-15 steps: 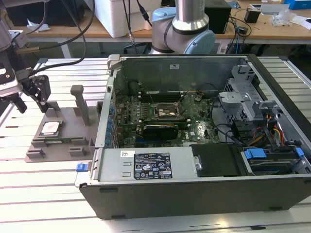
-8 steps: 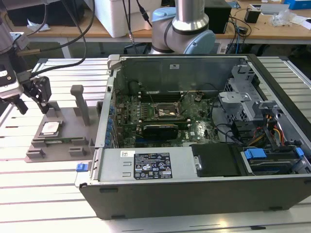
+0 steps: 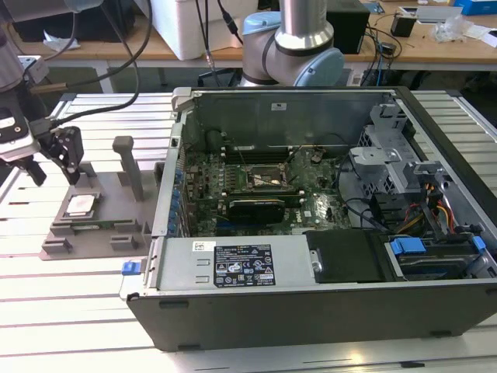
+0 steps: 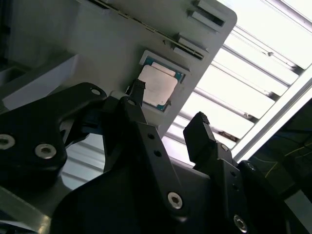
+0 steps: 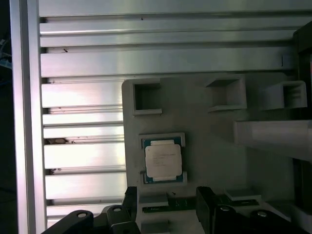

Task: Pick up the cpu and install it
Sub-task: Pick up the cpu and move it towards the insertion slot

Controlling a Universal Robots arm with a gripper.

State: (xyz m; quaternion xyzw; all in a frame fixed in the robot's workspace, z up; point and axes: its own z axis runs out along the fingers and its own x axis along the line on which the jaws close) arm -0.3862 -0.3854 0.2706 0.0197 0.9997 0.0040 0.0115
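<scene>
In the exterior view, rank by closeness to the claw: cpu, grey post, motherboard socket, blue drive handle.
1. cpu, just beneath the open claw.
2. grey post, beside it toward the exterior view's right.
3. motherboard socket, inside the case.
4. blue drive handle, exterior view's far right.

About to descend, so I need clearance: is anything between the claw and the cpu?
Nothing blocks it. In the first wrist view, the green memory stick in the grey holder shows between the open claw's fingers, next to the cpu.
</scene>
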